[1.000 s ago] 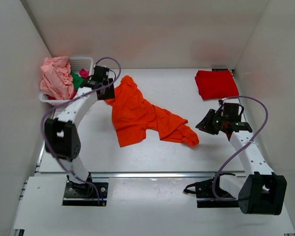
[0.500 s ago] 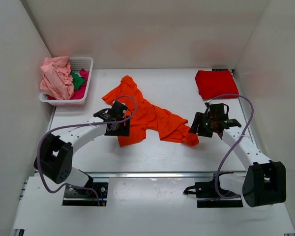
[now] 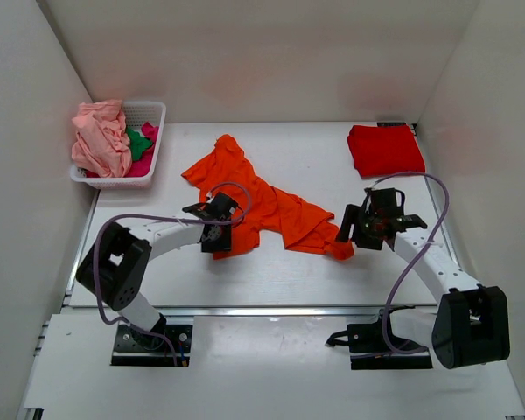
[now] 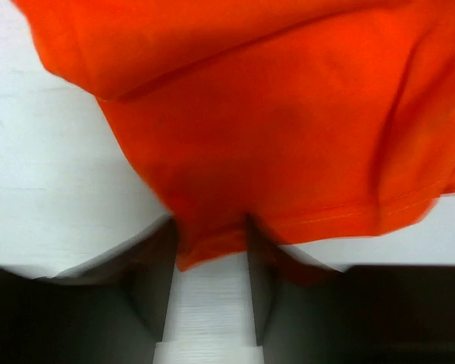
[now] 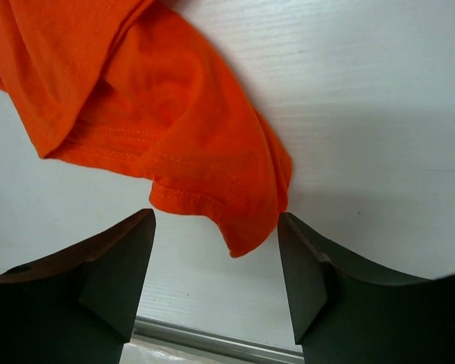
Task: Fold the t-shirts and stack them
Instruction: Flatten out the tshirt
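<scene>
While the bright orange t-shirt (image 3: 254, 203) lay rumpled and spread across the middle of the tabletop (image 3: 315, 157), the action was at its near edge. On the left, a hem corner reached in between the fingers (image 4: 155, 288) of the left pincer (image 4: 210, 250). That pincer was down low on the cloth, jaws apart with bare tabletop showing between them, so released and not clamped. Over on the right, the shirt's trailing corner lay below the spread jaws of the right pincer (image 5: 216, 227), touching neither one, so it was released too. Farther out, a folded red t-shirt (image 3: 385, 149) sat at the far right corner. At the far left, the white mesh basket (image 3: 154, 107) held a pale pink t-shirt (image 3: 101, 140), a green t-shirt (image 3: 138, 144) and a magenta t-shirt (image 3: 149, 131).
</scene>
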Action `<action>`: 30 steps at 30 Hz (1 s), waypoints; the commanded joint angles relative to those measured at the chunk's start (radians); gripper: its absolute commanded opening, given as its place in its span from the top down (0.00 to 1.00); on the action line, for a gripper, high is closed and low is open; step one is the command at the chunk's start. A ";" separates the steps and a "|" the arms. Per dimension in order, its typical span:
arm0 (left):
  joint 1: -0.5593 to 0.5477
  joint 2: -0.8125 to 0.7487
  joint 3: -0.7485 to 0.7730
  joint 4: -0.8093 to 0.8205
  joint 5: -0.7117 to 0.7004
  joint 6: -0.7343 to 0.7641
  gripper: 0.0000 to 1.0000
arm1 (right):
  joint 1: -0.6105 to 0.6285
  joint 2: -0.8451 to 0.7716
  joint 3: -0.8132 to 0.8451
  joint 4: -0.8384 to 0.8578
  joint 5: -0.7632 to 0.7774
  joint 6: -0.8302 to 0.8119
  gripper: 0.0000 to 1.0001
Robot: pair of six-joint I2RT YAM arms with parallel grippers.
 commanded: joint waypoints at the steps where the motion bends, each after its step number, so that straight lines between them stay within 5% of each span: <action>1: -0.019 0.026 -0.001 0.049 0.014 -0.024 0.72 | 0.040 -0.025 -0.009 0.040 0.014 0.009 0.37; 3: -0.013 0.023 -0.010 0.044 -0.008 -0.024 1.00 | 0.066 -0.019 0.005 0.072 -0.030 0.001 0.38; 9: 0.026 -0.098 -0.034 0.029 -0.040 -0.006 1.00 | 0.255 0.062 0.085 0.158 0.014 0.040 0.43; 15: 0.102 -0.253 0.039 -0.088 -0.022 0.031 1.00 | 0.206 0.110 0.056 0.202 0.020 0.080 0.46; 20: 0.182 -0.403 0.275 -0.147 0.006 0.041 1.00 | 0.178 0.119 0.071 0.222 -0.024 0.069 0.50; 25: 0.184 -0.370 0.467 -0.227 0.034 0.059 1.00 | 0.232 0.107 0.070 0.201 -0.023 0.047 0.50; 30: 0.182 -0.385 0.408 -0.189 0.058 0.034 1.00 | 0.335 0.049 0.013 0.170 -0.001 0.014 0.51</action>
